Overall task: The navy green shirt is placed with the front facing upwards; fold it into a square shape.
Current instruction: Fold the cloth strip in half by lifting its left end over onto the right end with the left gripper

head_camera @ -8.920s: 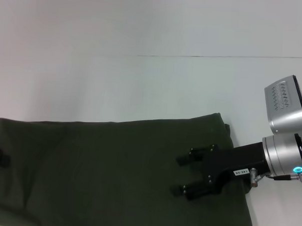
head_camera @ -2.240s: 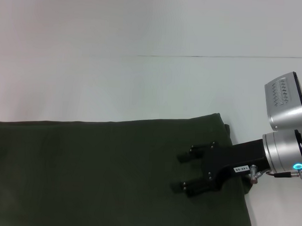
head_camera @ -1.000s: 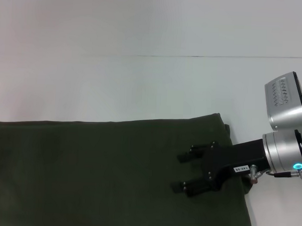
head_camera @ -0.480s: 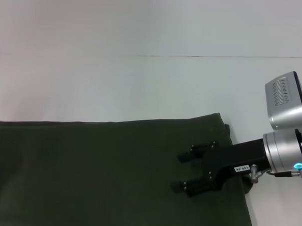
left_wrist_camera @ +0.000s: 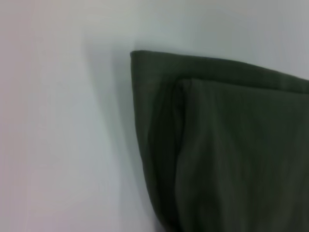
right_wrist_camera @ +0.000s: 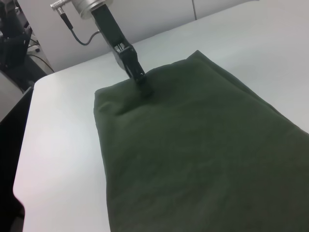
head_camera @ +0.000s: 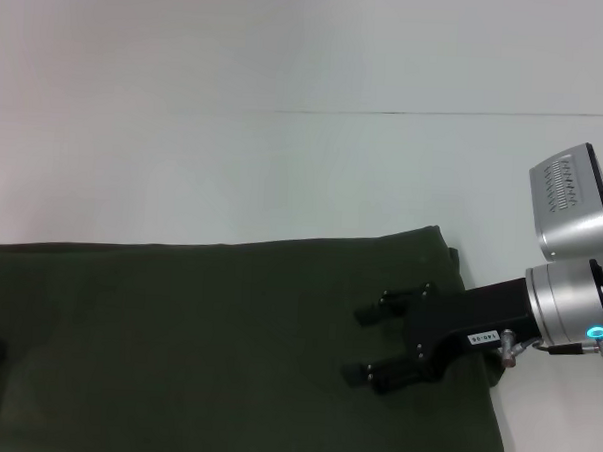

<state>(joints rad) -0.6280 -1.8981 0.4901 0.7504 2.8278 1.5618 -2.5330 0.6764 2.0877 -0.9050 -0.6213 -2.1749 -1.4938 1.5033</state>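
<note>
White bench [head_camera: 284,165] with a faint seam across it, pale wall beyond; nothing else on the surface but the navy green shirt [head_camera: 206,342], already folded into a long dark olive band lying across the near edge, no lettering or collar showing. Right gripper [head_camera: 387,340] hovers over the shirt's right end, fingers spread, holding nothing, same spot as a second ago. Change is on the far left: the left gripper [right_wrist_camera: 140,81], absent from the head view a second or two back, has come in at the shirt's left end; right wrist view shows its black fingers pressed down onto the cloth near that corner, a small pucker beside them. Cannot tell whether it has pinched the fabric or merely touches it. Left wrist view shows a doubled corner of the shirt, layered edges neat. Judgement: lengthwise folds done; left arm looks set to lift its end across toward the right to shorten the band into a square
</note>
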